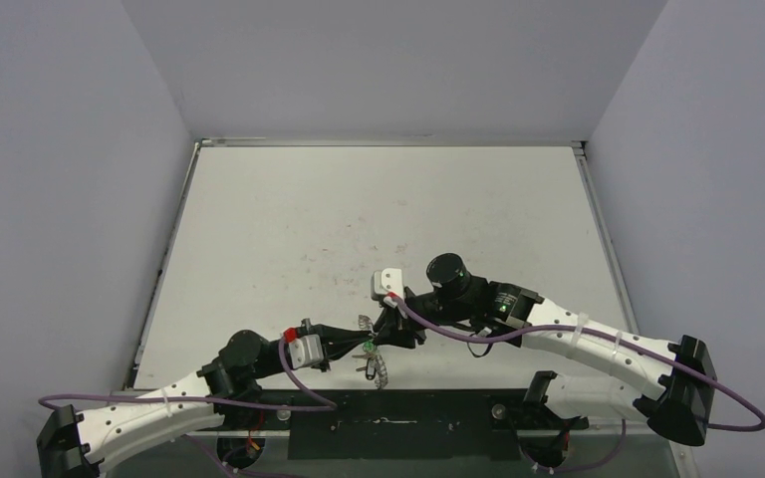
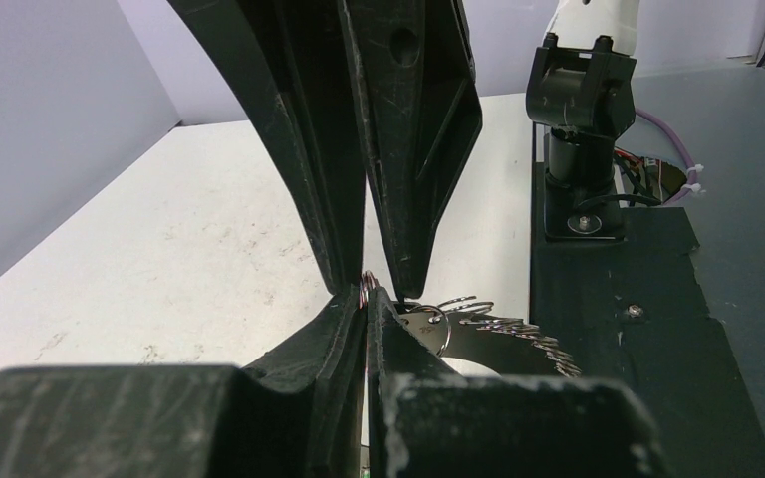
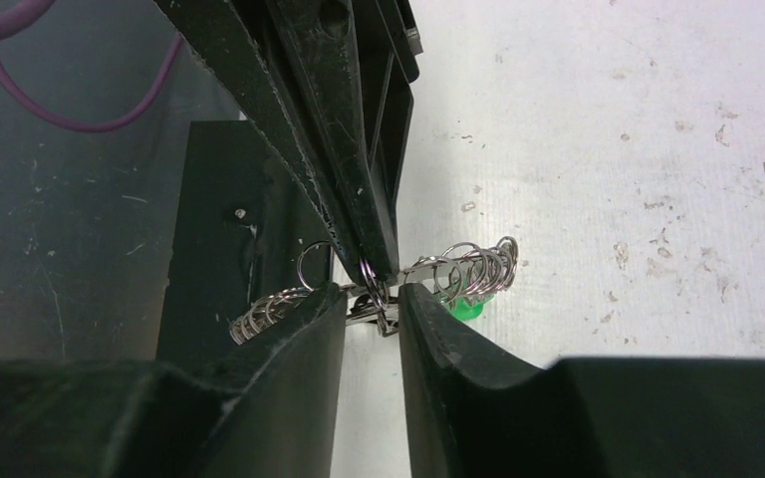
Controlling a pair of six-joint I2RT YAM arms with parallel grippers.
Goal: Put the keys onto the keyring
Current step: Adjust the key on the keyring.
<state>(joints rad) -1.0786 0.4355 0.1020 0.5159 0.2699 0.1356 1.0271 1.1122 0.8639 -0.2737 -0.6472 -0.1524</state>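
The keyring (image 1: 379,360) hangs low over the table's near edge, and my left gripper (image 1: 364,342) is shut on its rim. In the left wrist view the left gripper (image 2: 367,291) pinches the thin wire, and the scalloped rim (image 2: 518,331) curves off to the right. In the right wrist view the ring's loops (image 3: 478,267) fan out on both sides. The green key head (image 3: 466,310) hangs under the right-hand loops. My right gripper (image 3: 372,294) meets the left one tip to tip, jaws apart. A small ring with a silver key (image 3: 367,311) hangs in the gap. The black-headed key is visible in the top external view.
The black base plate (image 1: 388,423) and the arm mounts lie just below the grippers along the near edge. The right arm's base post (image 2: 580,149) stands at the far end of that plate. Grey walls enclose the white table (image 1: 379,219) on three sides.
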